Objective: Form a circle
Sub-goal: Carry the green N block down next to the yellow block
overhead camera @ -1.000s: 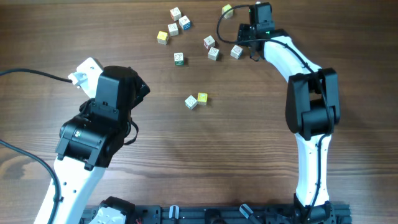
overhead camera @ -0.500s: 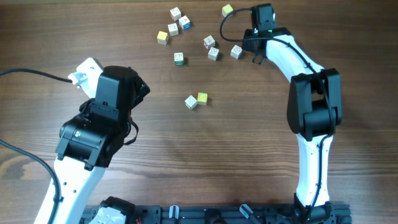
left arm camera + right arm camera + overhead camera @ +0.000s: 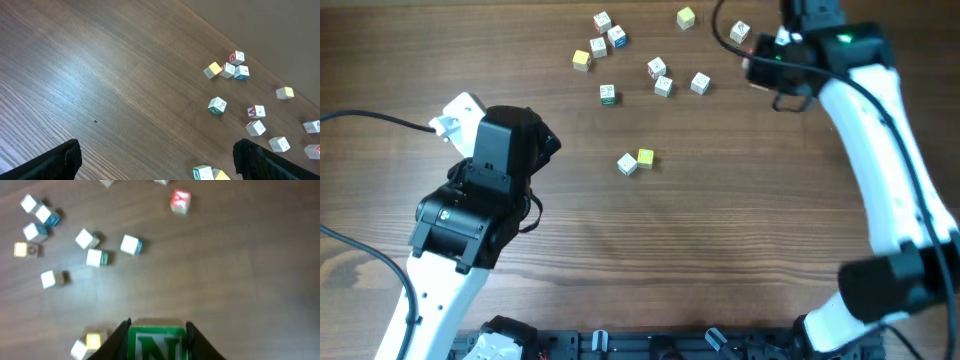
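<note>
The step in hand is bringing a cube over. The right fingers (image 3: 118, 341) are closed narrow on the green N cube (image 3: 157, 345), which sits squarely between them and looks lifted clear of the worktop (image 3: 740, 230). No circle stands yet. Its start seems to be the pair, a white cube (image 3: 627, 165) touching a yellow cube (image 3: 645, 157), alone in the middle of the worktop. In the right wrist view that pair lies just beside the outer edge of the left-hand finger, low and close (image 3: 87, 344).

The next move, as I judge it, is to carry the N cube over to the pair and lower it so that it touches one end at an angle, starting a curve instead of a straight row, and then to let go without nudging the two already there. Two more white cubes would remain to fetch.

Ahead of the right fingers are the loose cubes. A red cube (image 3: 180, 201) lies far ahead and slightly to the right. A scatter of white ones (image 3: 95, 257) and a yellow one (image 3: 22, 249) lie ahead to the left. Three of them (image 3: 663, 86) lie roughly between the fingers and the pair in the overhead view, so a low sweep could knock them, while a high carry should clear them.

The left fingers (image 3: 57, 162) stand wide apart and hold nothing. The pair shows at the bottom edge between them, nearer the right-hand one (image 3: 207, 173), and the other cubes lie beyond it.
</note>
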Motion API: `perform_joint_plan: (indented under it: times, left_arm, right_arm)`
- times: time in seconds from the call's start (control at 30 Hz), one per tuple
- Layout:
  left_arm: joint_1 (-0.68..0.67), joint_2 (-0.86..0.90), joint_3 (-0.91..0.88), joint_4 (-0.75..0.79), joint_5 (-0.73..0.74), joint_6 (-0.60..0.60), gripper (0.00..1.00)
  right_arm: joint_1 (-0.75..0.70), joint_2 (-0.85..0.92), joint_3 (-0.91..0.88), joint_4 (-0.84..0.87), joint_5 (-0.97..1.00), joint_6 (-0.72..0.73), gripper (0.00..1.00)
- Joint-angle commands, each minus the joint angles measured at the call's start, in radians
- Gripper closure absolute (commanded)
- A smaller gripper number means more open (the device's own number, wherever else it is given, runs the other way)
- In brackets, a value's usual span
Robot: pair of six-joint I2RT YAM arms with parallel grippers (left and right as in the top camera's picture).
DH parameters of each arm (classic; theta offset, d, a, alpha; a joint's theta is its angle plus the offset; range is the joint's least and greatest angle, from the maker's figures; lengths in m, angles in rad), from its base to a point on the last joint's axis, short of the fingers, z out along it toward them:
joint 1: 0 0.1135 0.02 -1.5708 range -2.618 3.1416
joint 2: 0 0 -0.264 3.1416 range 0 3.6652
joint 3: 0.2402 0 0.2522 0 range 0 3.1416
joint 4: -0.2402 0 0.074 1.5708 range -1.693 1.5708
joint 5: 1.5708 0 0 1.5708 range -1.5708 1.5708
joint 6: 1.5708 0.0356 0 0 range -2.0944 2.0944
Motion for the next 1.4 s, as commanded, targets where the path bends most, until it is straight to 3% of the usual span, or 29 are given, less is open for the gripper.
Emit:
perform_joint_plan:
  times: [0.0,0.13,0.27,0.43,0.67,0.97,1.37]
  left_arm:
    - [0.008,0.001,0.011,0.002,-0.017,0.016,0.00]
    - [0.008,0.001,0.011,0.002,-0.017,0.016,0.00]
    - [0.008,0.001,0.011,0.002,-0.017,0.016,0.00]
    - [0.008,0.001,0.011,0.002,-0.017,0.016,0.00]
    - [0.008,0.001,0.011,0.002,-0.017,0.016,0.00]
    - [0.008,0.001,0.011,0.002,-0.017,0.016,0.00]
    - [0.008,0.001,0.011,0.002,-0.017,0.016,0.00]
  right_arm:
    - [0.017,-0.077,0.007,-0.112,-0.019,0.059,0.96]
    - [0.066,-0.083,-0.013,-0.229,-0.019,0.147,0.95]
    - [0.158,-0.083,-0.113,-0.189,-0.024,0.225,0.96]
    - [0.322,-0.083,-0.359,0.066,-0.023,0.349,0.96]
    - [0.366,-0.081,-0.700,0.416,-0.042,0.566,0.95]
    - [0.367,-0.060,-0.894,0.752,-0.047,0.565,0.93]
    - [0.392,-0.055,-0.895,0.848,-0.054,0.554,0.89]
